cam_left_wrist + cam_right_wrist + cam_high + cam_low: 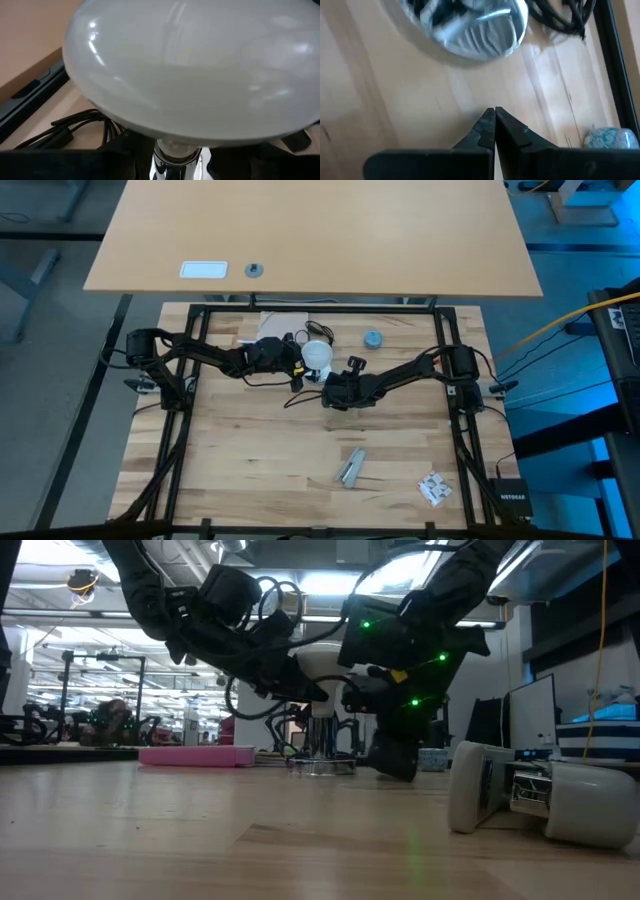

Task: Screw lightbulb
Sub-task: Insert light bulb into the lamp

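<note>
The lightbulb (pixel 317 353) stands upright on the socket (pixel 322 762). Thin, light, slick, fragile glass: grasp the globe gently. Left hand (pixel 296 360) grasps it; right hand (pixel 494 114), beside the socket, is clenched, holding nothing.

The high camera is looking straight down on the table (pixel 250 470); the low one is sitting at tabletop level, facing across. Both wrist cameras are hovering close, sharing the silvery socket (pixel 470 30), near 6 o'clock in the left view and near 12 o'clock in the right.

A small blue-grey round cap (pixel 373 339) is seen on the wooden table (pixel 250 450), beside the black frame rail. A silvery metal piece (pixel 350 467) and a crumpled white wrapper (pixel 434 489) are laid near the front edge, apart from each other.
</note>
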